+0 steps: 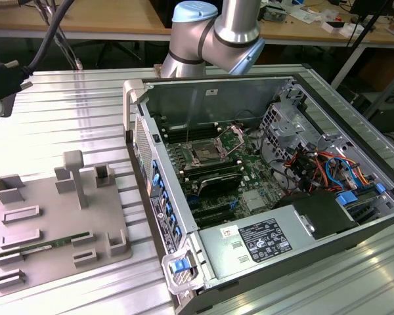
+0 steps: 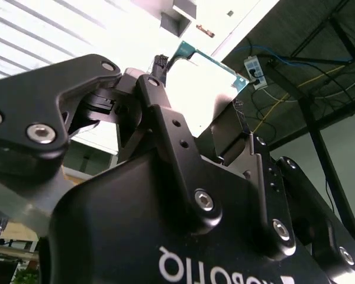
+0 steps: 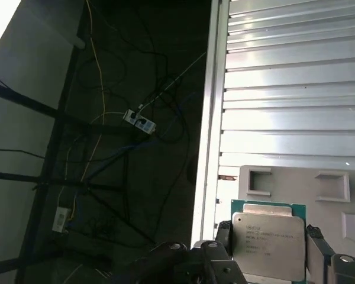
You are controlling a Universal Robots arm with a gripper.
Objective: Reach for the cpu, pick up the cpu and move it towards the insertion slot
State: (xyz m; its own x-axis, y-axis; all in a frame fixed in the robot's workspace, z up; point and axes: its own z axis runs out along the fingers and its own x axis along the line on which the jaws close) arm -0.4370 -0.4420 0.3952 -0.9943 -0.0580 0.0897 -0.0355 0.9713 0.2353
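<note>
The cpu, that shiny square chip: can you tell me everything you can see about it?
The cpu is a flat square chip with a silvery metal top carrying small print, sitting on a green board that shows as a thin rim. In both wrist views it sits between the fingers of the claw, which press on opposite edges and hold it up off the table. In the first wrist view, the grey holder tray and the slatted metal table lie behind it.

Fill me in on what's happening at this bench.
A robot arm is working beside an open computer case. Both wrist views show the cpu between the fingers of the claw, above a slatted metal table. In the exterior view, the slot on the motherboard sits open with its levers raised and nothing in it. A grey fixture tray lies on the table at that view's left.
</note>
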